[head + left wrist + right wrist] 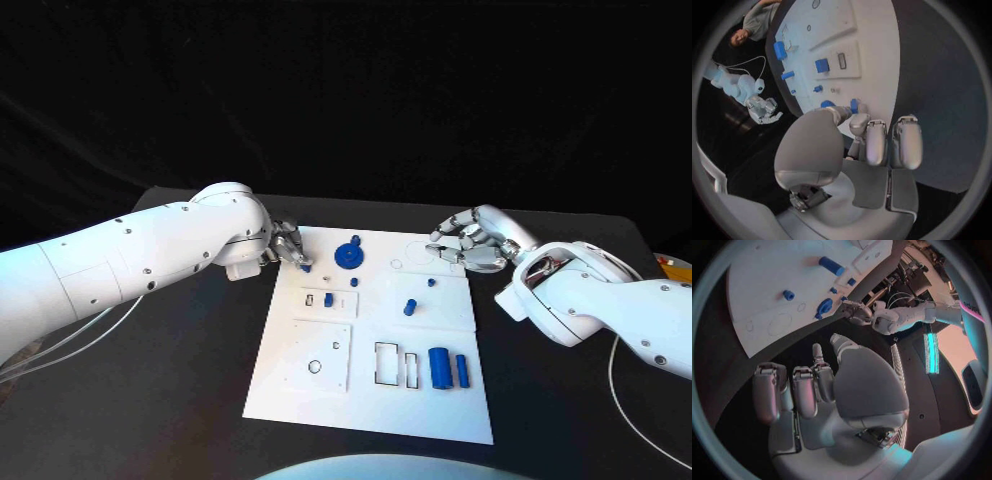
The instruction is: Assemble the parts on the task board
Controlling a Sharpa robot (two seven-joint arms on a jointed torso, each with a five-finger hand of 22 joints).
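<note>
I have the task board point(378, 400) lying white down the middle of the black table point(173, 400), long axis running twelve to six. My left hand point(284, 248) sits at the board's ten o'clock corner; from the left wrist view its fingers point(877, 142) are curled close together near a small blue part point(854, 105), and I cannot tell whether they pinch it. My right hand point(470, 242) hovers off the two o'clock corner, fingers curled in on nothing. The blue disc part point(349, 254) stands near twelve, two blue blocks point(450, 369) lie side by side near five, small pegs point(410, 306) at centre. My worry: with contact hidden, a closing left hand could knock that part off the board edge.
</note>
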